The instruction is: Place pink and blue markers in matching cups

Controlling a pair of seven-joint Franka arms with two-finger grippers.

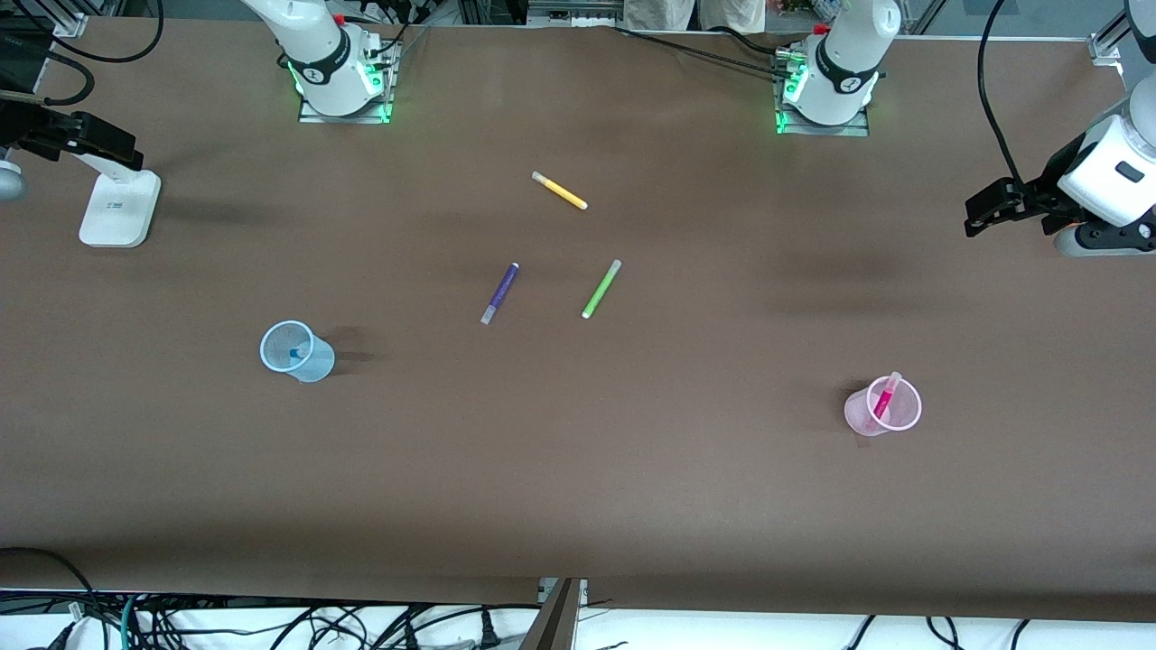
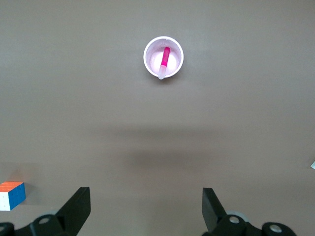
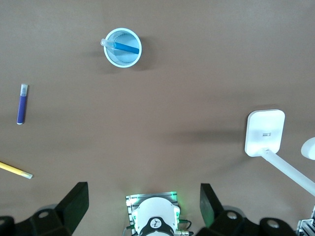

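Note:
The blue marker [image 3: 125,47] leans inside the pale blue cup [image 3: 123,63], pale cap at the rim. In the front view this cup [image 1: 316,361] stands toward the right arm's end, and only a bit of the marker [image 1: 294,353] shows. The pink marker [image 1: 883,402] stands in the pale pink cup [image 1: 858,415] toward the left arm's end. The left wrist view also shows that marker [image 2: 165,58] and cup [image 2: 176,56]. My right gripper [image 1: 122,149] is open and empty, high over the table beside the blue cup. My left gripper [image 1: 980,209] is open and empty, high beside the pink cup.
A purple pen [image 1: 499,292], a lime-green pen [image 1: 601,288] and a yellow pen [image 1: 560,190] lie mid-table, farther from the front camera than the cups. A white stand [image 1: 117,209] sits at the right arm's end. A colour cube [image 2: 12,194] lies at the left arm's end.

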